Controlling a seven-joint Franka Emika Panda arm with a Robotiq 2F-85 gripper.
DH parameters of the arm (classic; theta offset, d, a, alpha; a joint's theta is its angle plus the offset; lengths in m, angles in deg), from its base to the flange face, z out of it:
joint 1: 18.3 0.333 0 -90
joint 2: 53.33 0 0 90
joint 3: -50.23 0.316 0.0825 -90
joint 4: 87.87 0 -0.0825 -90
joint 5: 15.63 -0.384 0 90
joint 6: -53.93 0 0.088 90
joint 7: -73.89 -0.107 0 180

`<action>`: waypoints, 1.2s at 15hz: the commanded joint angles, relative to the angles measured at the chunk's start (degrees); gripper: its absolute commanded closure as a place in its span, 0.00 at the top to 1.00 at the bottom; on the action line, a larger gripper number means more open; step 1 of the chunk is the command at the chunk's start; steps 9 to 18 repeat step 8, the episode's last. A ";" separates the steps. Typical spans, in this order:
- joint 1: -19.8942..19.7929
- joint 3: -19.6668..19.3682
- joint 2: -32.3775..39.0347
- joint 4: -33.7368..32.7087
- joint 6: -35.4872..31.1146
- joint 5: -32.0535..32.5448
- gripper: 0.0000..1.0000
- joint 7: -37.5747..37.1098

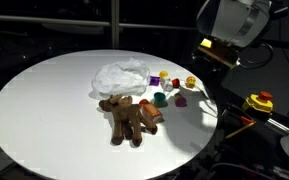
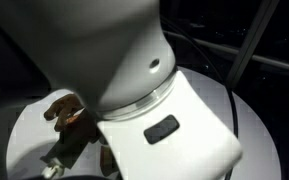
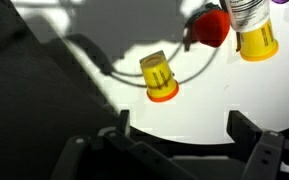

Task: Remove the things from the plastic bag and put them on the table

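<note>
The plastic bag [image 1: 121,75] is a crumpled, whitish, half-clear heap just above the middle of the round white table [image 1: 44,110] in an exterior view. Its folds hide whatever may be inside, so I cannot tell whether it holds anything.

Just below the bag lies a brown plush animal [image 1: 124,117], flat on the table with its legs spread; its upper end is very near the bag's lower edge. The plush also shows at the lower left of an exterior view [image 2: 66,110], mostly hidden by the white robot arm [image 2: 134,60], which fills that frame.

To the right of the bag, small toys are scattered on the bare tabletop, outside the bag:
- a purple block [image 1: 154,77], just beside the bag
- a green cup [image 1: 159,98]
- a purple piece [image 1: 181,100]
- a yellow cup [image 1: 190,82], nearest the table's right rim

In the wrist view the gripper [image 3: 178,125] enters from the bottom edge. Its two dark fingers [image 3: 114,135] stand wide apart with nothing between them. Above them a yellow cylinder [image 3: 158,77] with an orange rim lies on the white surface, a cable's shadow [image 3: 114,68] curves past it, and a toy strawberry [image 3: 212,27] sits at the upper right.
</note>
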 commanded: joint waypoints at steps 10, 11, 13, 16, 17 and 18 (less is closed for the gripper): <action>-0.70 -0.13 -0.06 -0.08 0.00 0.07 1.00 0.01; -0.70 -0.13 -0.06 -0.08 0.00 0.07 1.00 0.01; -0.70 -0.13 -0.06 -0.08 0.00 0.07 1.00 0.01; -0.70 -0.13 -0.06 -0.08 0.00 0.07 1.00 0.01; -0.70 -0.13 -0.06 -0.08 0.00 0.07 1.00 0.01; -0.70 -0.13 -0.06 -0.08 0.00 0.07 1.00 0.01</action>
